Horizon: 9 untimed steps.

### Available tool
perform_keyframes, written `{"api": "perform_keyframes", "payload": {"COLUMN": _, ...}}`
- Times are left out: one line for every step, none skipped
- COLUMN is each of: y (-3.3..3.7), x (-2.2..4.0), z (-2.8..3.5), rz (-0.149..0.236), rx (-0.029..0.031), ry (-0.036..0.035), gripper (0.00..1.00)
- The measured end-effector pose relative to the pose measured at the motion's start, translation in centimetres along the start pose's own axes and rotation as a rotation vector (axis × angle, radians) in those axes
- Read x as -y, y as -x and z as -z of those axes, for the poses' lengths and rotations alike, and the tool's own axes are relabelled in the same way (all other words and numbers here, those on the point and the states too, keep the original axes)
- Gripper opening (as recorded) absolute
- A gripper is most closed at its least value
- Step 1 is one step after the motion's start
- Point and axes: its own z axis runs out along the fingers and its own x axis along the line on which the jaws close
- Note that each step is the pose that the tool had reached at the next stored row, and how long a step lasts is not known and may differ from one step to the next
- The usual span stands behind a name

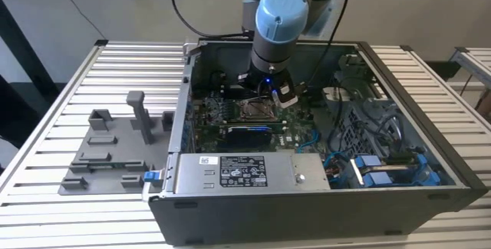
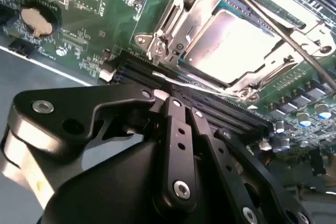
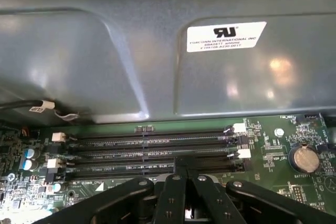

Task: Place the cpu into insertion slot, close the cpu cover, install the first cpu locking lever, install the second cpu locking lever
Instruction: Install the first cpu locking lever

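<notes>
cpu [image 2: 236, 43]: lying flat under the lowered cover [image 2: 182, 22]
fingers [image 2: 176, 129]: closed together, holding nothing
gripper [image 2: 164, 97]: just beside the cover

We see an open grey computer case [image 1: 307, 214] lying on a slatted metal table [image 1: 123, 71], and beside the case, on the exterior view's left, a grey fixture plate [image 1: 107, 165] with upright holders rests on the slats. Inside the case, along its near wall, sit a power supply box [image 1: 245, 171] and blue cables [image 1: 376, 171]. In the first wrist view we find black memory slots [image 3: 152, 142] and a coin battery [image 3: 303, 158] on the green board [image 3: 262, 171], near a white label [image 3: 226, 36] on the case's inner wall.
</notes>
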Motion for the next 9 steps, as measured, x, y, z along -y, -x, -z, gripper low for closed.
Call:
{"api": "perform_keyframes", "payload": {"y": 0.00, "x": -0.08, "z": 0.17, "rz": 0.000, "rx": -0.0001, "ry": 0.0010, "gripper": 0.11}}
{"api": "perform_keyframes", "payload": {"y": 0.00, "x": -0.15, "z": 0.32, "rz": 0.000, "rx": -0.0001, "ry": 0.0018, "gripper": 0.11}}
{"api": "perform_keyframes", "payload": {"y": -0.01, "x": -0.21, "z": 0.43, "rz": -0.001, "rx": -0.0001, "ry": 0.0021, "gripper": 0.11}}
{"api": "perform_keyframes", "payload": {"y": 0.00, "x": -0.24, "z": 0.51, "rz": -0.001, "rx": 0.0001, "ry": 0.0022, "gripper": 0.11}}
{"api": "perform_keyframes", "payload": {"y": 0.00, "x": -0.25, "z": 0.51, "rz": -0.001, "rx": 0.0002, "ry": 0.0023, "gripper": 0.11}}
{"api": "perform_keyframes", "payload": {"y": 0.00, "x": -0.25, "z": 0.51, "rz": -0.001, "rx": 0.0003, "ry": 0.0024, "gripper": 0.11}}
{"api": "perform_keyframes", "payload": {"y": 0.00, "x": -0.26, "z": 0.52, "rz": -0.002, "rx": 0.0008, "ry": 0.0014, "gripper": 0.11}}
{"api": "perform_keyframes", "payload": {"y": -0.01, "x": -0.30, "z": 0.62, "rz": -0.002, "rx": 0.0007, "ry": 0.0004, "gripper": 0.11}}
{"api": "perform_keyframes", "payload": {"y": -0.02, "x": -0.35, "z": 0.74, "rz": -0.002, "rx": 0.0008, "ry": 0.0005, "gripper": 0.11}}
